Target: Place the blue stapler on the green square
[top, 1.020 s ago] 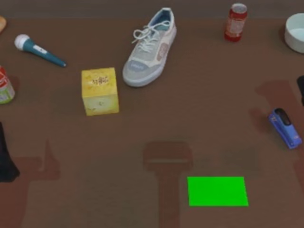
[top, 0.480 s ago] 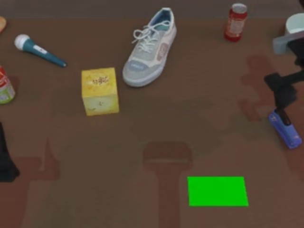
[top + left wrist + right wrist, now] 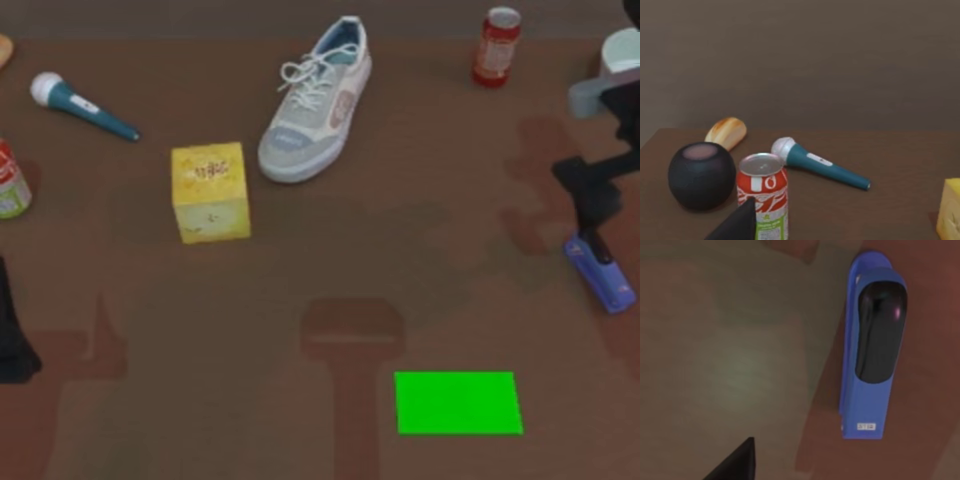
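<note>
The blue stapler (image 3: 600, 274) lies flat on the brown table near its right edge, black strip up; the right wrist view shows it whole (image 3: 872, 347). My right gripper (image 3: 596, 228) hangs over the stapler's far end, open and holding nothing; only one dark fingertip (image 3: 737, 462) shows in its wrist view, apart from the stapler. The green square (image 3: 458, 402) lies bare near the front, left of the stapler. My left gripper (image 3: 10, 340) is parked at the left edge, with one fingertip (image 3: 740, 222) showing.
A yellow box (image 3: 210, 191), a white sneaker (image 3: 318, 100) and a teal microphone (image 3: 82, 104) stand left and centre. A red can (image 3: 496, 45) and a white bowl (image 3: 625, 65) are at the back right. Another can (image 3: 762, 192), a black ball (image 3: 701, 174) and bread (image 3: 726, 132) sit by the left arm.
My right arm has come in from the right edge and now hangs over the stapler's far end. The stapler and the left arm have not moved.
</note>
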Action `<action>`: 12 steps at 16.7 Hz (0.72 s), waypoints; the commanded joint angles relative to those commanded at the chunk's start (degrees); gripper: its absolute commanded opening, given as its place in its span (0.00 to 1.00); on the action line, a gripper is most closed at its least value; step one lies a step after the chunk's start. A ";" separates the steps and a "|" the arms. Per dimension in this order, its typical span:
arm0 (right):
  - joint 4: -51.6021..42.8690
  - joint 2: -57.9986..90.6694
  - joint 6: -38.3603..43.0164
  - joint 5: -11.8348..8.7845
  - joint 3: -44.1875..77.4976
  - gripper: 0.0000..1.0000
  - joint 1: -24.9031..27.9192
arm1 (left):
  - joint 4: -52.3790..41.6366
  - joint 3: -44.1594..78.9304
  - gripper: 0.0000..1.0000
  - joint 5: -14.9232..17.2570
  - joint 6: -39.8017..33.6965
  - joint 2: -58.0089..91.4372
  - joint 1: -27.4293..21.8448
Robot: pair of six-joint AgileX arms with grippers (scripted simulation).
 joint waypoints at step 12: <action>19.47 6.40 0.31 0.04 -12.99 1.00 0.39 | 0.00 0.00 1.00 0.00 0.00 0.00 0.00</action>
